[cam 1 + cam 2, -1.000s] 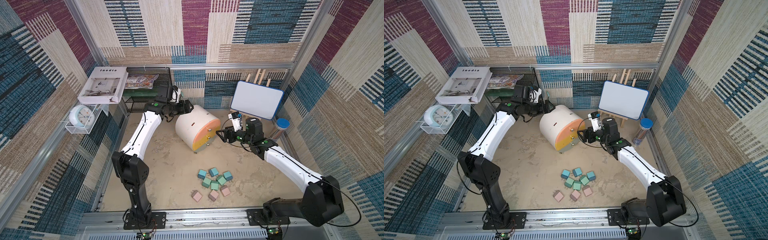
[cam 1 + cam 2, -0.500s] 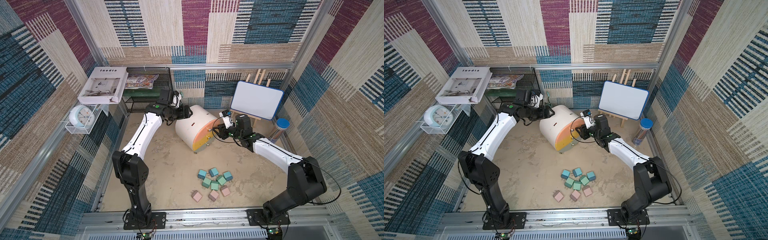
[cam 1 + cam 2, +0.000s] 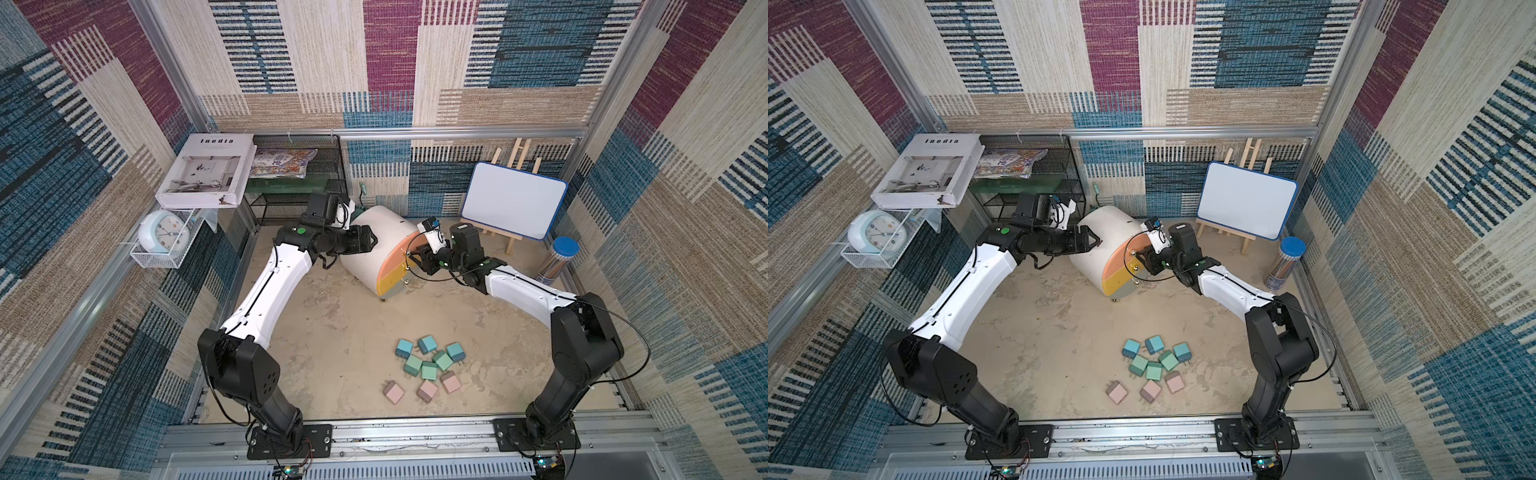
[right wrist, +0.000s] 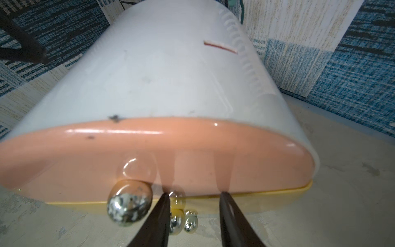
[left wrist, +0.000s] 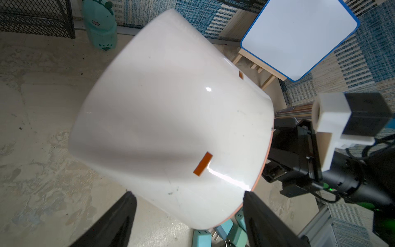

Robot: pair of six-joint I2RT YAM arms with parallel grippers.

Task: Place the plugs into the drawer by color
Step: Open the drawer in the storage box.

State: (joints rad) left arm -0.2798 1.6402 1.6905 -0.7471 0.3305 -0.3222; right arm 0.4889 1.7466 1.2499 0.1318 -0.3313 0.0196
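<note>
The drawer is a white barrel cabinet with peach and yellow fronts, standing at the back middle. My left gripper comes at it from behind; in the left wrist view its fingers stand wide open, with the white body beyond and between them. My right gripper is at the fronts, open, its tips on the seam under the peach front. The peach knob lies outside the jaws; a small knob sits between them beside one finger. The plugs lie in a loose cluster on the floor in blue, green and pink, seen in both top views.
A whiteboard on an easel and a blue-capped cylinder stand at the back right. A black wire-mesh shelf, a book and a clock are at the back left. A mint green figure stands behind the cabinet.
My right gripper has moved in to the drawer fronts and its jaws have narrowed. My left gripper has come down against the cabinet's back and is still open.
</note>
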